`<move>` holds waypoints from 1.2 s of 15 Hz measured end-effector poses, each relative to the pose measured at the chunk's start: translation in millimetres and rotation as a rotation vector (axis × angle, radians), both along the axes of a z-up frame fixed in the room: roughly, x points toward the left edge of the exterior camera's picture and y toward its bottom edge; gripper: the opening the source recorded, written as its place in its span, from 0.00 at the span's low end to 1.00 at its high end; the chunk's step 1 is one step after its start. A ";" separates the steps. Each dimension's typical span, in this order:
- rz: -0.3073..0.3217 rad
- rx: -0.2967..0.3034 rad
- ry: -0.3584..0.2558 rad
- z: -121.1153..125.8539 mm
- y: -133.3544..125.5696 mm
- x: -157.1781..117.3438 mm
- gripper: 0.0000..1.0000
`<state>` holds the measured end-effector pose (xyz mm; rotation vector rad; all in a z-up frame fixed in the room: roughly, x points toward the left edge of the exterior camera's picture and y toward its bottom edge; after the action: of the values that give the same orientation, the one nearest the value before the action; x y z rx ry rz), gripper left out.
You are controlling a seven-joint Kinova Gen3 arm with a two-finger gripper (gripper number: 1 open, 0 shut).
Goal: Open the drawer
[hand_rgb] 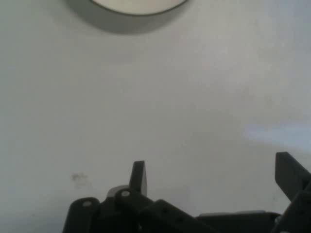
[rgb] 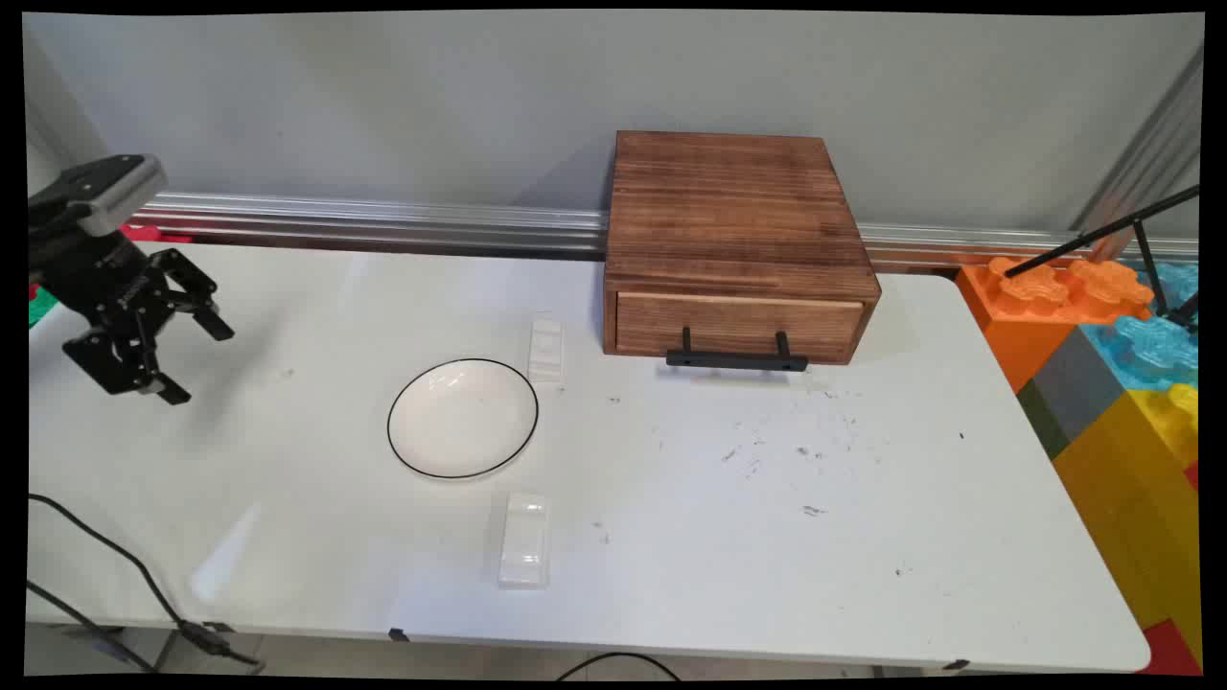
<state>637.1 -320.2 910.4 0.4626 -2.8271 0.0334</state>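
Note:
My black gripper (rgb: pixel 199 362) hangs open above the table's left end, with nothing between its fingers. In the hand view its two fingertips (hand_rgb: pixel 138 175) stand far apart over bare white table (hand_rgb: pixel 194 111). A white plate with a thin black rim (rgb: pixel 463 418) lies to the right of the gripper, well apart from it; its edge (hand_rgb: pixel 133 8) shows at the top of the hand view. Two small white blocks lie by the plate: one (rgb: pixel 545 350) at its far right side, one (rgb: pixel 524 540) nearer the front edge.
A wooden box with one drawer (rgb: pixel 736 247) stands at the back, its black handle (rgb: pixel 736 360) facing front and the drawer closed. Coloured toy bricks (rgb: pixel 1112 364) stack beyond the table's right end. Black cables (rgb: pixel 105 565) hang at the front left corner.

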 end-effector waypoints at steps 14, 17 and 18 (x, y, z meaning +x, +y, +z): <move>-0.012 0.031 0.058 19.0 -21.3 -50.4 1.00; 0.003 0.032 0.075 22.2 -31.8 -72.2 1.00; 0.009 0.030 0.080 23.1 -35.6 -79.8 1.00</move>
<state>557.4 -355.8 933.6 0.4731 -2.7502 -0.0257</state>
